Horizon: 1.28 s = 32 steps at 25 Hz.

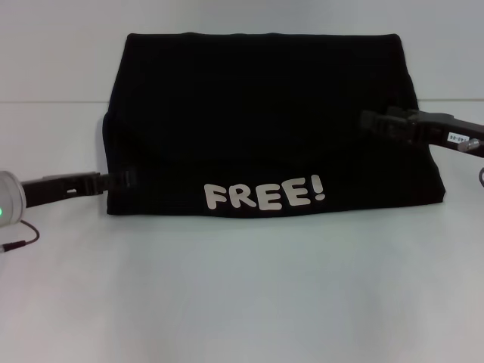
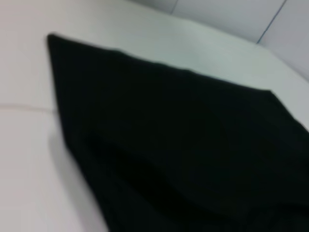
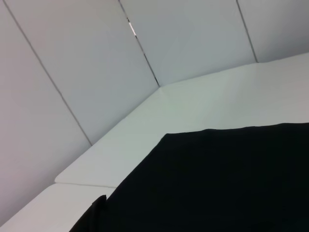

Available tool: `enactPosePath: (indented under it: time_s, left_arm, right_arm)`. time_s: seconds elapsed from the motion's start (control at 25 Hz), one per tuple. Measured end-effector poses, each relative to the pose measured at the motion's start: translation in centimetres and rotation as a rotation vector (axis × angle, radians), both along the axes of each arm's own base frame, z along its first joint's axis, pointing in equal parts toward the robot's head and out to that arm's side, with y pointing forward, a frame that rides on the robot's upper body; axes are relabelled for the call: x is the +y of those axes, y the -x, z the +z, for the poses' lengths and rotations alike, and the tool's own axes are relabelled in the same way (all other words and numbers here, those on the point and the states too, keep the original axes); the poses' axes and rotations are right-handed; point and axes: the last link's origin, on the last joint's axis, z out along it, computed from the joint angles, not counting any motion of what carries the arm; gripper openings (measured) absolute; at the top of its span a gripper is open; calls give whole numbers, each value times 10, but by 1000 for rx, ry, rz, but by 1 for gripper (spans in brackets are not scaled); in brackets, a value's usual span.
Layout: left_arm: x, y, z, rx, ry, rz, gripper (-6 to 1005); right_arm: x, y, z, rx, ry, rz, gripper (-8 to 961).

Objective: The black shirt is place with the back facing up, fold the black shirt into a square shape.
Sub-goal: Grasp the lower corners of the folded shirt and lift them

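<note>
Already the black shirt (image 1: 265, 121) lies as a wide folded block on the white surface (image 1: 242, 295), with a fold line across its middle and the white "FREE!" print (image 1: 265, 195) showing along the near edge. We judge the first folds done: no sleeve sticks out, the outline is roughly a wide rectangle, not yet a square.

The left hand (image 1: 130, 179) sits low at the shirt's near left corner, its tips against or in the hem; we cannot tell whether it pinches cloth or is spread. The right hand (image 1: 374, 121) reaches in over the shirt's right edge, higher and farther from us than the left hand; its state cannot be read either.

We judge that at least one crosswise fold, left side over right or the reverse, is left to reach a square.
</note>
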Motion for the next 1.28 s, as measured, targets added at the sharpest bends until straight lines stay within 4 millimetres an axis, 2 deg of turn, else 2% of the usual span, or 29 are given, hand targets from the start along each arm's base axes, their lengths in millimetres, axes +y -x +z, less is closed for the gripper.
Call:
enactPosePath:
  time_s: [0.52,1.28]
  left_arm:
    - [9,5,-15,39,34,78,951]
    - [2,3,-19,59,97,22,949]
  right_arm:
    - [2,17,-10,-40,48,76,753]
    - [4,17,-11,-42,29,73,747]
